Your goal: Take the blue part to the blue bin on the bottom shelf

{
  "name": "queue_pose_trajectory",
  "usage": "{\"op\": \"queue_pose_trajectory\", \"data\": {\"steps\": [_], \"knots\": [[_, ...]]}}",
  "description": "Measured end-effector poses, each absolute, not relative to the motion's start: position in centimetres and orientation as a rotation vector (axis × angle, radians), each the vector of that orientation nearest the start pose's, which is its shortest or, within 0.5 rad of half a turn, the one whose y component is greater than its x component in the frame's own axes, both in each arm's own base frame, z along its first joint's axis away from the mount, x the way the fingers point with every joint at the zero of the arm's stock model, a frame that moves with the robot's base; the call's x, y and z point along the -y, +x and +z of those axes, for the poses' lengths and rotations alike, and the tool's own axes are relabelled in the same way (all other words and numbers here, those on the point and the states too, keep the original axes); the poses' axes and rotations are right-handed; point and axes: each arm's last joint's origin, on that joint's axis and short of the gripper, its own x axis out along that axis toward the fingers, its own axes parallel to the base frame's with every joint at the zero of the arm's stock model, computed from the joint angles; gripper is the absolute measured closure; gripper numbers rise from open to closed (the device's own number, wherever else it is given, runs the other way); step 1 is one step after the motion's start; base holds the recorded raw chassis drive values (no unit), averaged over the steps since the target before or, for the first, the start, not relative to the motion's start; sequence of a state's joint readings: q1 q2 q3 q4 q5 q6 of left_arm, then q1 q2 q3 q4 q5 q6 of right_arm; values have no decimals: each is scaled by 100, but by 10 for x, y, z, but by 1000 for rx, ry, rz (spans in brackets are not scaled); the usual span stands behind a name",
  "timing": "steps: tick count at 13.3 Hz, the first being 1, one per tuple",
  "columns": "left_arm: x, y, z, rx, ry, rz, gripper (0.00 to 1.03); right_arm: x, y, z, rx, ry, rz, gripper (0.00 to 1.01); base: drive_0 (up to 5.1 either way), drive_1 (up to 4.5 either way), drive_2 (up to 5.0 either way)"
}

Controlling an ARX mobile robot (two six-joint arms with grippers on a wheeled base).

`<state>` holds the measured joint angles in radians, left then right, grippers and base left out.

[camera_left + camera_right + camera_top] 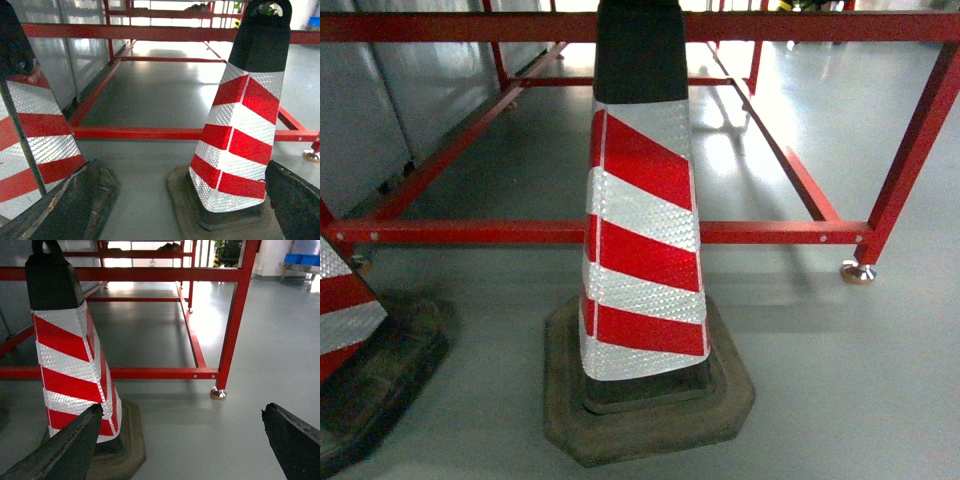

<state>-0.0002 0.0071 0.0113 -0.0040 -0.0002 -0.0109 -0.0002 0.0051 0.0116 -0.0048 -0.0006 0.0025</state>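
Grey polished floor (840, 380) is stretching away under a red steel frame (620, 232), and a red-and-white striped traffic cone (642, 240) is standing right in front of the robot, with a second cone (340, 310) poking in at the left edge. None of the views is showing the blue part, the blue bin or the bottom shelf (some small blue crates (301, 258) are sitting far off at the top right of the right wrist view, too distant to identify). Neither arm is holding anything: the left gripper (182, 205) is showing its dark fingers spread wide, and the right gripper (182, 442) is likewise gaping. My worry is that the base could be rolling into the near cone or the frame's foot (858, 271), since both are lying close ahead. The left wrist and head views are framing both cones together; the head view is showing no gripper at all
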Motion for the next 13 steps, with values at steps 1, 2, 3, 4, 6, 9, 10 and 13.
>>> {"op": "queue_pose_trajectory", "data": {"steps": [1, 2, 3, 4, 6, 9, 10, 13], "knots": [[0, 97, 166, 0, -10, 0, 5, 0, 97, 167, 2, 2, 0, 3, 0, 0, 0], [0, 97, 166, 0, -11, 0, 5, 0, 97, 167, 2, 2, 0, 3, 0, 0, 0], [0, 97, 166, 0, -10, 0, 5, 0, 97, 167, 2, 2, 0, 3, 0, 0, 0], [0, 97, 166, 0, -11, 0, 5, 0, 97, 167, 2, 2, 0, 3, 0, 0, 0], [0, 97, 166, 0, -10, 0, 5, 0, 97, 167, 2, 2, 0, 3, 0, 0, 0], [0, 97, 166, 0, -11, 0, 5, 0, 97, 167, 2, 2, 0, 3, 0, 0, 0], [0, 97, 166, 0, -11, 0, 5, 0, 97, 167, 2, 2, 0, 3, 0, 0, 0], [0, 97, 166, 0, -11, 0, 5, 0, 97, 167, 1, 2, 0, 3, 0, 0, 0]]}}
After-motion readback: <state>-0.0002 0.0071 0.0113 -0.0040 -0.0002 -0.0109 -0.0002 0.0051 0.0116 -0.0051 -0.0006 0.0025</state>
